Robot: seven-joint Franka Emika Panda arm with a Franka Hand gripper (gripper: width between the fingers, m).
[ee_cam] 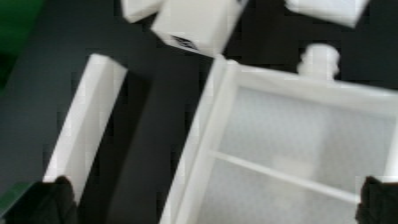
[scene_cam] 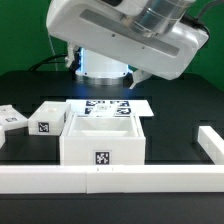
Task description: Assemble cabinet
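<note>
The cabinet (scene_cam: 100,140) is a large white open-topped box standing in the middle of the dark table, with a square tag on its front wall. In the wrist view the cabinet (ee_cam: 294,140) fills the space below the camera, showing its rim, an inner divider and a small peg on one edge. My gripper (ee_cam: 217,200) is open and empty. Its two dark fingertips (ee_cam: 54,200) stand wide apart above the cabinet's rim and touch nothing. In the exterior view the arm's white wrist body (scene_cam: 125,35) shows, above and behind the cabinet.
The marker board (scene_cam: 112,105) lies behind the cabinet. Two small flat tagged blocks (scene_cam: 45,118) (scene_cam: 10,117) lie at the exterior view's left. A long white rail (scene_cam: 100,180) runs along the front and turns up the right side (scene_cam: 210,145). A long white piece (ee_cam: 86,115) and a tagged block (ee_cam: 192,28) lie beside the cabinet.
</note>
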